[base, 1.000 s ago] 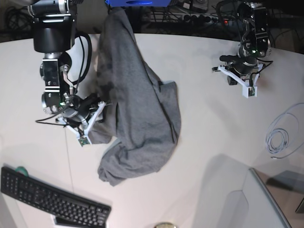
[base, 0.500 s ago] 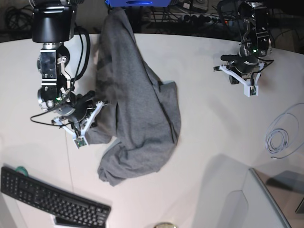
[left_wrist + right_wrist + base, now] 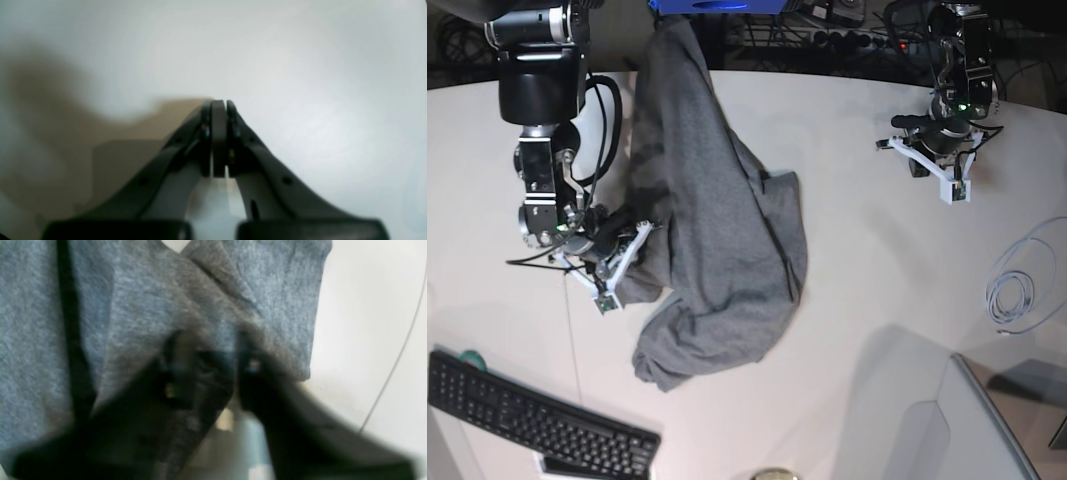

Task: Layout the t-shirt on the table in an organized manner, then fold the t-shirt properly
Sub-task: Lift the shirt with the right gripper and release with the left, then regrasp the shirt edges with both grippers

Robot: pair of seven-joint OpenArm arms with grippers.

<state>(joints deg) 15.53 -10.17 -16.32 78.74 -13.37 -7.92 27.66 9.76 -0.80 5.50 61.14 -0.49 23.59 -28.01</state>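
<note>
Heather-grey t-shirt [image 3: 717, 230] lies bunched on the white table [image 3: 867, 270].

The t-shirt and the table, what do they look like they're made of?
The t-shirt: soft heather-grey knit, probably cotton jersey; the right wrist view shows a fuzzy flecked surface, and it slumps in loose folds. The table: smooth white board, likely laminate, with a faint sheen and soft shadows; its core can't be seen.

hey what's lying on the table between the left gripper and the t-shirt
Nothing: in the base view only bare white table separates the left gripper from the t-shirt.
</note>
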